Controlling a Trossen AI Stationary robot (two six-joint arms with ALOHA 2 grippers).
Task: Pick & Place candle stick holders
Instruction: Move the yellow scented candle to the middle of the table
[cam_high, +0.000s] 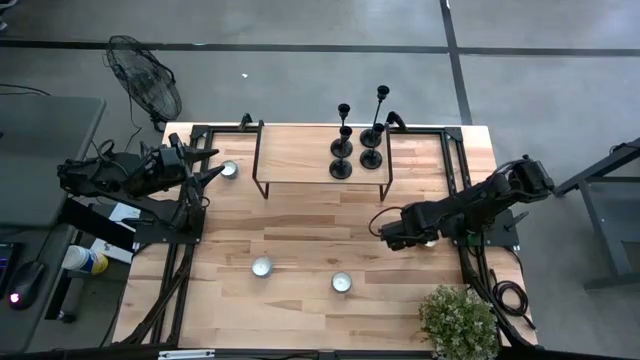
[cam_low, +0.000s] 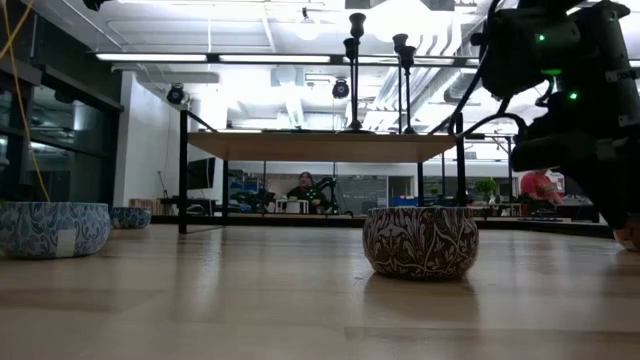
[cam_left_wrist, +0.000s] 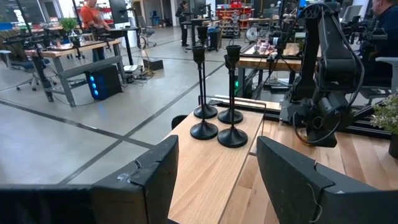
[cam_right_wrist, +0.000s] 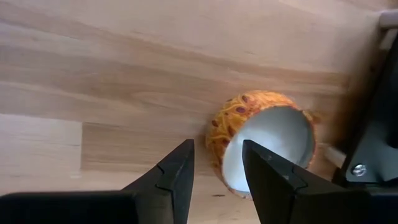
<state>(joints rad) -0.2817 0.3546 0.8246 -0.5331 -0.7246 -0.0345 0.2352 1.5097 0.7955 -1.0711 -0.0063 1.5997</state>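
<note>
Several black candle stick holders stand on their round bases at the right end of a raised wooden shelf at the table's far side. They also show in the left wrist view. My left gripper is open and level at the table's left, pointing along the shelf toward them from a distance. My right gripper is open and points down at the table's right, over a small orange-patterned bowl. One finger is outside the bowl's wall and the other over its white inside. No touch shows.
Small patterned bowls stand on the table: one by my left gripper and two toward the near edge. A potted plant sits at the near right corner. Black frame rails run along both table sides.
</note>
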